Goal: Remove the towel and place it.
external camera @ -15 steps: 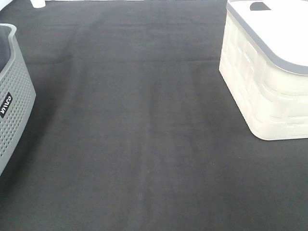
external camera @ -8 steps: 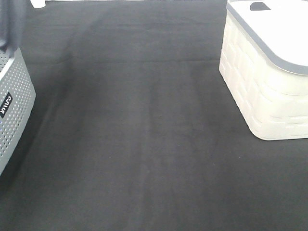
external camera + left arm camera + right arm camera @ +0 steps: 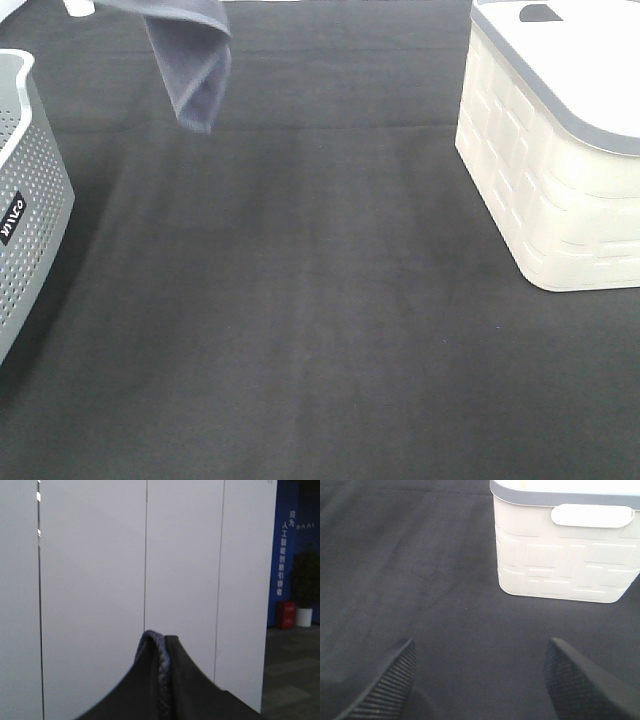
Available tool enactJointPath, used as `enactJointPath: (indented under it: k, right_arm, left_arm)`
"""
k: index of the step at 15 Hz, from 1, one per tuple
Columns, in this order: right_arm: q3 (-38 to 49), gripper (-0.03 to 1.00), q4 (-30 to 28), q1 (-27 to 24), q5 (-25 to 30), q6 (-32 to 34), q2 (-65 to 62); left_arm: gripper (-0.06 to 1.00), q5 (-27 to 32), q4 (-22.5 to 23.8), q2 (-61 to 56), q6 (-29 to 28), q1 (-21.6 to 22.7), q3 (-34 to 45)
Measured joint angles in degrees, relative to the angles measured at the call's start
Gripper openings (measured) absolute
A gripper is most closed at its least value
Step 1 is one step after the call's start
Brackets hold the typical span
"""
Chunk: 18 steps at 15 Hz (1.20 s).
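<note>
My left gripper pinches the towel, well apart from the cream bin; my right gripper gapes wide, facing that bin.

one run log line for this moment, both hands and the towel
left hand: shut on towel | towel: hanging in air, outside grey basket | right hand: open, empty, facing cream bin
</note>
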Motion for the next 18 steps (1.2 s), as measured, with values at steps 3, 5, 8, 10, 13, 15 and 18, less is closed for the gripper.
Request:
enactJointPath:
  k: [3, 5, 8, 10, 13, 15, 18]
  right_arm:
    - [0.00, 0.71, -0.06, 0.00, 0.00, 0.00, 0.00]
    - [0.00, 0.71, -0.06, 0.00, 0.00, 0.00, 0.00]
    - [0.00, 0.71, -0.17, 0.00, 0.00, 0.00, 0.00]
    - [0.00, 0.71, -0.23, 0.00, 0.00, 0.00, 0.00]
    - [0.00, 0.71, -0.23, 0.00, 0.00, 0.00, 0.00]
    - [0.00, 0.71, -0.23, 0.00, 0.00, 0.00, 0.00]
    - [0.00, 0.71, -0.17, 0.00, 0.00, 0.00, 0.00]
  left_arm:
    - [0.00, 6.13, 0.34, 3.27, -0.69, -3.72, 1.32]
    - [0.00, 6.65, 2.35, 3.78, -4.64, -5.27, 6.36]
    - [0.00, 6.30, 15.87, 3.84, -21.31, -7.39, 18.68]
    - [0.00, 6.30, 19.60, 3.84, -26.81, -7.56, 21.20]
    - [0.00, 6.65, 33.06, 3.90, -39.82, -7.56, 28.13]
    - [0.00, 7.79, 36.15, 4.13, -40.57, -7.56, 28.19]
    - [0.00, 8.82, 38.16, 4.76, -41.08, -7.68, 28.19]
